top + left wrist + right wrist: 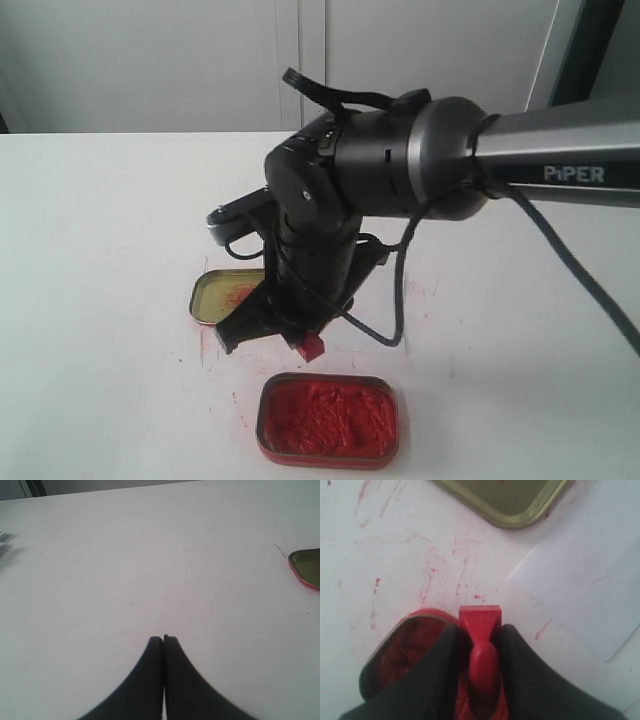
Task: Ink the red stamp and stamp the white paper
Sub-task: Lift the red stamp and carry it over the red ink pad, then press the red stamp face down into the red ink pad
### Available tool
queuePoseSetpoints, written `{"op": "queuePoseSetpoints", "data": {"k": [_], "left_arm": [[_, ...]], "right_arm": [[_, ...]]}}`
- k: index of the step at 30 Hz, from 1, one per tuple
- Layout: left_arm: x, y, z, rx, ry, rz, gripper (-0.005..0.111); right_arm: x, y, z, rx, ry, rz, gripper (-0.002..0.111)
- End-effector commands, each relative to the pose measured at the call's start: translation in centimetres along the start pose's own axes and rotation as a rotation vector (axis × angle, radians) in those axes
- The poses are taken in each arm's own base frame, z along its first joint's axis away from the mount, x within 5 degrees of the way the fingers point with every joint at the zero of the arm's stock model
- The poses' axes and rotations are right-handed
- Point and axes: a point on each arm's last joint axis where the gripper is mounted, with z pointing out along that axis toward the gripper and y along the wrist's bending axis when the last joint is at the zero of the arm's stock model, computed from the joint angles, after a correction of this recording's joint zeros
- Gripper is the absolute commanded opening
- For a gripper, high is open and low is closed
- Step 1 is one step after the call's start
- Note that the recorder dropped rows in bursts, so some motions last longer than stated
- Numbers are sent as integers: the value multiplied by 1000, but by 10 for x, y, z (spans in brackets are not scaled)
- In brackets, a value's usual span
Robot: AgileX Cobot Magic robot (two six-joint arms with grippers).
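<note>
My right gripper (296,336) reaches across the middle and is shut on the narrow handle of the red stamp (310,346). In the right wrist view the stamp (480,616) points its square base down between the black fingers (520,655). It hangs over the smeared tabletop, just beyond the rim of the rectangular tin of red ink paste (328,420). The white paper (585,585) lies beside the stamp, apart from it; the arm hides it in the exterior view. My left gripper (163,639) is shut on nothing over bare table.
An empty yellowish tin lid (228,294) lies behind the stamp; its edge (306,566) shows in the left wrist view. Red ink streaks (427,582) mark the table between the lid and the tin. A black cable (400,300) loops down from the right arm.
</note>
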Motion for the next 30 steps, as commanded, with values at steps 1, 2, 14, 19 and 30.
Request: {"op": "queuePoseSetpoints", "data": {"k": [1,2,14,19,30], "left_arm": [[0,0,0,6,-3,-8,0],[0,0,0,6,-3,-8,0],[0,0,0,6,-3,-8,0],[0,0,0,6,-3,-8,0],[0,0,0,6,-3,-8,0]], "right_arm": [[22,-4,-2,-6,-15,-12,0],[25,-4,-3,-10,-19,-13,0],[51,33,1,-60,-75,-103,0],[58,32,9,-71,-92,-74,0],[63,30,15,-58,-103,-67,0]]}}
